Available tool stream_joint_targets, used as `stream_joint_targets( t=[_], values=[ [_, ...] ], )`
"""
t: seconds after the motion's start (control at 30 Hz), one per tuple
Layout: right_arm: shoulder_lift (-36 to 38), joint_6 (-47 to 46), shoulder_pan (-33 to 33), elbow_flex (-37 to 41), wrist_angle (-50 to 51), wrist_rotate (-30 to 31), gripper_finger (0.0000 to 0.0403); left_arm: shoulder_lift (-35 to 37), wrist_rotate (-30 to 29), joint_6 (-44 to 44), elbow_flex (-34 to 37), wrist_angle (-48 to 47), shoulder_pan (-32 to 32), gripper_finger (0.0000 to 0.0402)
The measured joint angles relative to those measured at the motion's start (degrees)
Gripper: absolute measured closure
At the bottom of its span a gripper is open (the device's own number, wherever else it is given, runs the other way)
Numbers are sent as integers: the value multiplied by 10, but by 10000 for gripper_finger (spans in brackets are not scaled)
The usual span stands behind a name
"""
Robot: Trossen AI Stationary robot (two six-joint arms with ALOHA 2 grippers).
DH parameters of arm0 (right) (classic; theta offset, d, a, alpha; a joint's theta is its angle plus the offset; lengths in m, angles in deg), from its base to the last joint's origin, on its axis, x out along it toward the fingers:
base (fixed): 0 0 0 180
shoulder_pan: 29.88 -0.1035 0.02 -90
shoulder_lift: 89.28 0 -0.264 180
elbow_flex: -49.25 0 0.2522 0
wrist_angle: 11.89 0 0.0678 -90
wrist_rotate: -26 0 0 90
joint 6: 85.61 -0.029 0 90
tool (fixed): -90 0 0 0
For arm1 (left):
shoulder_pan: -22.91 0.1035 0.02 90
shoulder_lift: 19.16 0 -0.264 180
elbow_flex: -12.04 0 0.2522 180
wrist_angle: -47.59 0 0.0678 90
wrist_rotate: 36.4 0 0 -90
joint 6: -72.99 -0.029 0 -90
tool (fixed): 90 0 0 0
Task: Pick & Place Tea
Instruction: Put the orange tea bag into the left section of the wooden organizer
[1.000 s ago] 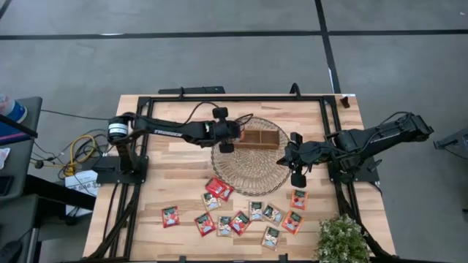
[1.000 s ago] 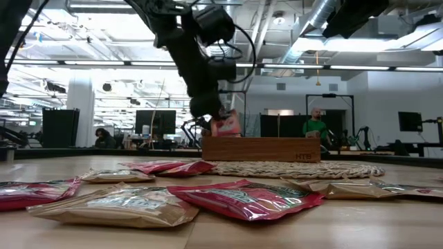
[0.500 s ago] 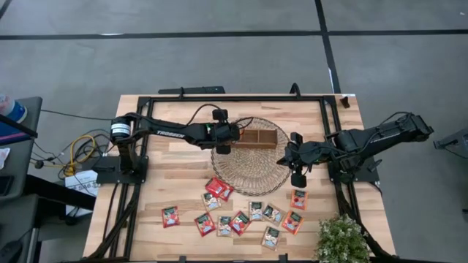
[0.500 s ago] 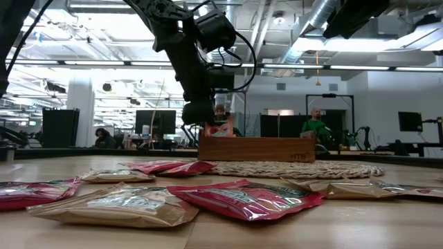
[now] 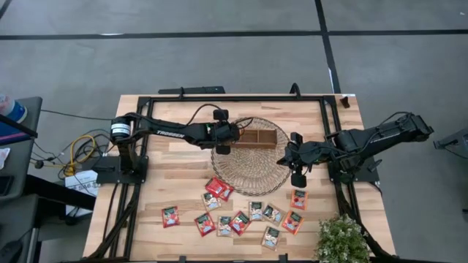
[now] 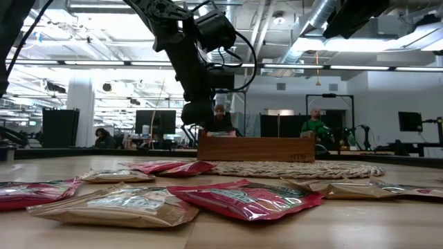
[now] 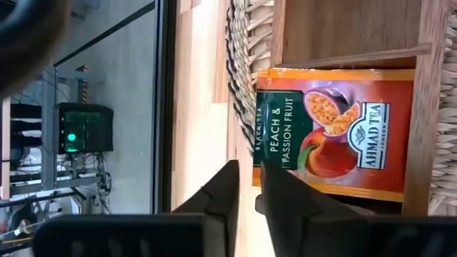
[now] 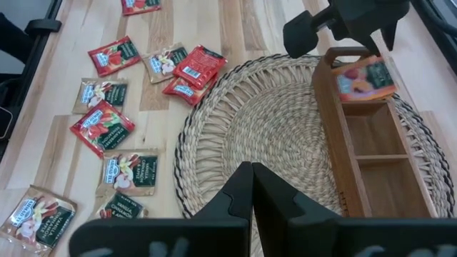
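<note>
Now we see the left gripper (image 7: 243, 187) part its fingers: the orange sachet (image 7: 335, 128), moments ago pinched, lies in the tray's (image 8: 371, 160) end compartment.

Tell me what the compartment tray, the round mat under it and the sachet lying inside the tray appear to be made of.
The tray looks like brown wood with a smooth matte finish: grain lines show on its walls. The round mat looks like woven wicker or straw: coiled, braided strands. The peach and passion fruit sachet looks like printed foil or coated paper with a slight sheen; which one is unclear.
</note>
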Motion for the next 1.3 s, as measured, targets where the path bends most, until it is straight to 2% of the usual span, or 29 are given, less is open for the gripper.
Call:
stream_joint_targets(
  t=[0.2, 0.4, 0.5, 0.67, 0.83, 0.93, 1.13, 1.3],
  values=[
    [0, 0, 0, 0, 0, 0, 403, 0, -13, -2, 0, 0, -2, 307],
    [0, 0, 0, 0, 0, 0, 403, 12, -103, -48, 0, -15, -29, 303],
    [0, 0, 0, 0, 2, 0, 403, 45, -108, -31, 0, -50, -50, 303],
    [0, 0, 0, 0, 7, 0, 403, 136, -52, 96, 0, -154, -85, 303],
    [0, 0, 0, 0, 6, 0, 403, 234, 117, 289, 0, -281, -107, 303],
    [0, 0, 0, 0, 6, 0, 403, 275, 198, 370, 0, -345, -117, 303],
    [0, 0, 0, 0, 4, 0, 403, 304, 216, 457, 0, -441, -160, 303],
    [0, 0, 0, 0, 3, 0, 403, 304, 199, 482, 9, -439, -197, 303]
  ],
)
